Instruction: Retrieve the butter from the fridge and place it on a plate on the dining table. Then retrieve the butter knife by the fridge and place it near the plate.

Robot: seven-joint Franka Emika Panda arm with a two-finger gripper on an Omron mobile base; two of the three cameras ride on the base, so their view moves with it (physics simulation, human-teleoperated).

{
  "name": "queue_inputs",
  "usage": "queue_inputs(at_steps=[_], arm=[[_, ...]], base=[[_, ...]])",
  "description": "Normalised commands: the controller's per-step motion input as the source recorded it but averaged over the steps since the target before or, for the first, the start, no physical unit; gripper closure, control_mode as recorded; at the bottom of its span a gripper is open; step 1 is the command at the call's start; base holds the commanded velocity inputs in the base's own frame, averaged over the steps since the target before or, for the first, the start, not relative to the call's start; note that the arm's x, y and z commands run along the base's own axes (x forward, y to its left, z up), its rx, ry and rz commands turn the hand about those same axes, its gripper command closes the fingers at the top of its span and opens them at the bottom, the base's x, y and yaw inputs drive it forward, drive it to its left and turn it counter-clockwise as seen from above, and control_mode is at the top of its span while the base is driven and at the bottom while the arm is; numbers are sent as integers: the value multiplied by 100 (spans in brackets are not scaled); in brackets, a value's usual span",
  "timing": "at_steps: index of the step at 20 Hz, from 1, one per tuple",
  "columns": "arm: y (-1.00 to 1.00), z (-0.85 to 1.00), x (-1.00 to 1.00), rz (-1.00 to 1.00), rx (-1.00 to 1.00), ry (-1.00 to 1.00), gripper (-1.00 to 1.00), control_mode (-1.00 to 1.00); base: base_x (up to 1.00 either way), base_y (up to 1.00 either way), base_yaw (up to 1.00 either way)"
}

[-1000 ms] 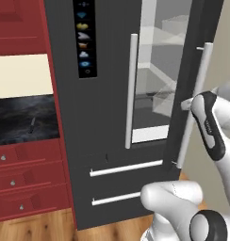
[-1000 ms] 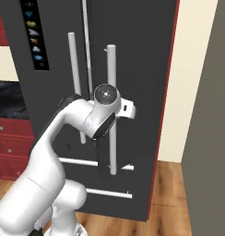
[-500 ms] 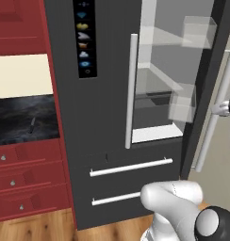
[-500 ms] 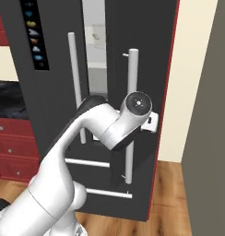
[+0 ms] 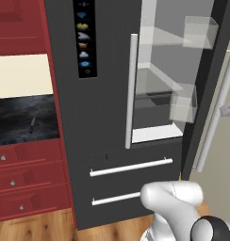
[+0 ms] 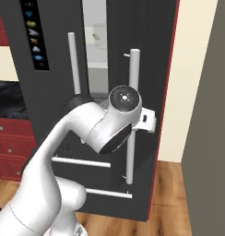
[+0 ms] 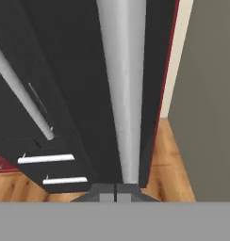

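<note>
Red cabinets (image 5: 22, 188) and a dark worktop (image 5: 22, 120) sit at the left in our left base view, where a slim dark sliver that may be the butter knife (image 5: 32, 125) lies. Right of them stands the fridge (image 5: 102, 117), its right door (image 5: 209, 84) swung partly open, showing clear shelves. We cannot make out the butter. Our right base view shows the door handle (image 6: 133, 115) at the wrist; the hand view shows the tool (image 7: 116, 188) pressed together at that bar.

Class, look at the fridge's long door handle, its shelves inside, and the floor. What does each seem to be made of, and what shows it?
Door handle: probably brushed metal, pale grey with soft sheen. Shelves: likely glass or clear plastic, see-through. Floor: wood-look planks, warm brown grain.
</note>
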Motion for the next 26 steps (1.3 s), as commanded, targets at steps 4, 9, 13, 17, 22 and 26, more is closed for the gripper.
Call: queue_inputs(at_steps=[4,9,13,17,22,26], arm=[[67,39,-74,-8,-27,0,-100,-100],[79,47,-37,-3,-36,5,-100,-100],[77,16,1,-5,-32,20,-100,-100],[50,1,5,-1,-24,8,-100,-100],[20,0,14,0,-10,14,-100,-100],[19,0,46,0,-12,23,-100,-100]], base=[[0,0,0],[0,0,0],[0,0,0],[0,0,0],[0,0,0],[0,0,0]])
